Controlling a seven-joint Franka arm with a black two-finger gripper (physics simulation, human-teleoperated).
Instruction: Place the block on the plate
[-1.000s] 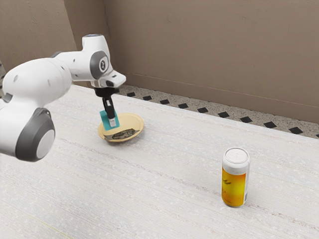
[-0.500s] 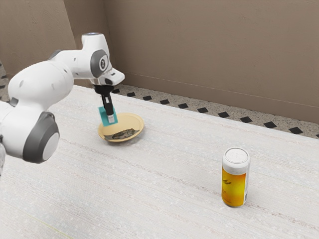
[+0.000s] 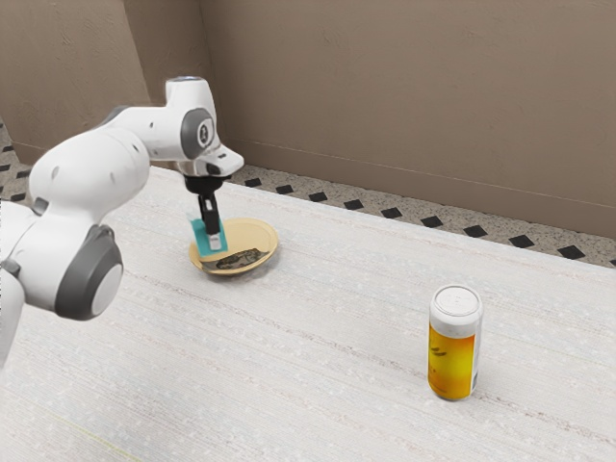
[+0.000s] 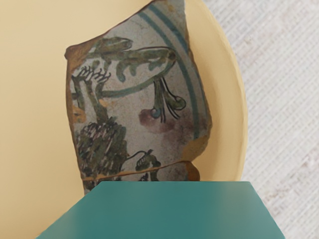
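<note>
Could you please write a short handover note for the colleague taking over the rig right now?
Gripper: closed on the block.
Things: block at the plate; contact with the plate unclear. A patterned shard lies on the plate; the can stands apart on the table.
Done: block gripped and brought to the plate.
Left: settle it there, release, back away.

The exterior view looks from beside the arm (image 3: 87, 178), higher than the table (image 3: 308, 385) and slanting down across it toward the wall (image 3: 404, 96), far enough back to include the can (image 3: 453, 346). The wrist view looks down from the arm's hand (image 3: 213, 159), much nearer. Both share the plate (image 3: 253, 236), the patterned shard (image 4: 139, 94), the teal block (image 4: 164, 211) and some tabletop.
</note>
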